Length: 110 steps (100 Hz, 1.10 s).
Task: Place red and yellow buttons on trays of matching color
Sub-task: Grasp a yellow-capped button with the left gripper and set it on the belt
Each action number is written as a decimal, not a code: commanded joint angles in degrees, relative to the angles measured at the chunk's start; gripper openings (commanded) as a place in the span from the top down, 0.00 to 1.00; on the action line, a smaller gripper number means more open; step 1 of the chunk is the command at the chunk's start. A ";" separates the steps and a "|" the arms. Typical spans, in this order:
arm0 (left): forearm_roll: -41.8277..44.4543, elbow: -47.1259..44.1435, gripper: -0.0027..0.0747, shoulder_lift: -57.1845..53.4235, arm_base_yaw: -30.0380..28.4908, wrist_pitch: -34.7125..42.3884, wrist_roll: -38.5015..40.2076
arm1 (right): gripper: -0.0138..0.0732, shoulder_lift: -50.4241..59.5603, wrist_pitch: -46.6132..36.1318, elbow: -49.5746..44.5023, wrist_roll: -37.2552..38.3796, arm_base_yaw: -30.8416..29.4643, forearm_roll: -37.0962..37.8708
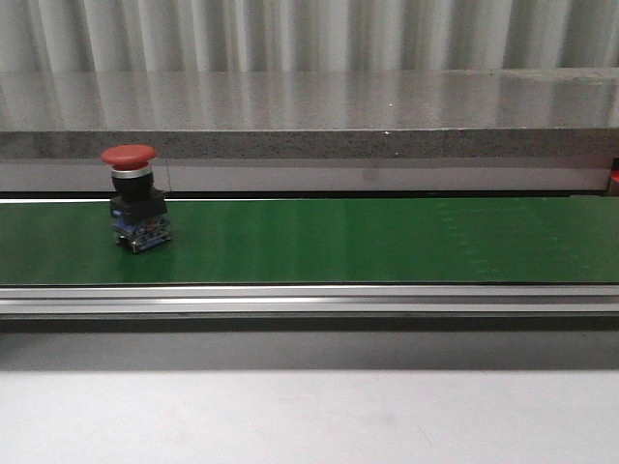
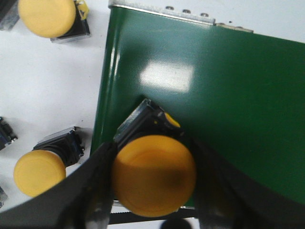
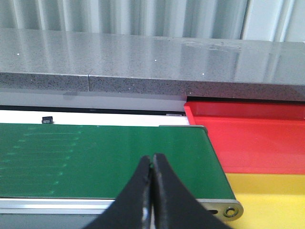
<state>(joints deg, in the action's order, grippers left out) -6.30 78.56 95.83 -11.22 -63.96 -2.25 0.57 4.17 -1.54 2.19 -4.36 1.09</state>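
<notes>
Two black fingers of the left gripper [image 2: 153, 183] clamp a yellow button [image 2: 153, 175] by its cap over the green belt [image 2: 228, 105]. The right gripper [image 3: 152, 191] is closed, empty. A red button [image 1: 134, 198] stands upright on the belt.

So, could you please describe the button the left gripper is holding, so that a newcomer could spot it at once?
Find the green conveyor belt and follow it to its end near the white table. The yellow button hangs over that end, between the left gripper's black fingers. Two other yellow buttons lie loose on the table; only this one is gripped.
</notes>
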 commanded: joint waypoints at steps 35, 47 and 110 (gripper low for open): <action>-7.50 1.31 0.22 -1.27 0.39 3.80 -3.41 | 0.92 0.98 -4.68 -0.13 0.05 -0.28 0.58; -9.63 1.31 0.25 -3.32 0.97 6.06 -5.95 | 0.92 0.98 -4.68 -0.13 0.05 -0.28 0.58; -8.32 -21.12 0.99 -33.02 16.26 27.43 -10.52 | 0.92 0.98 -4.68 -0.13 0.05 -0.28 0.58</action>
<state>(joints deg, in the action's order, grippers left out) -14.22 59.61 68.37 3.90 -42.54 -12.61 0.57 4.17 -1.54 2.19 -4.36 1.09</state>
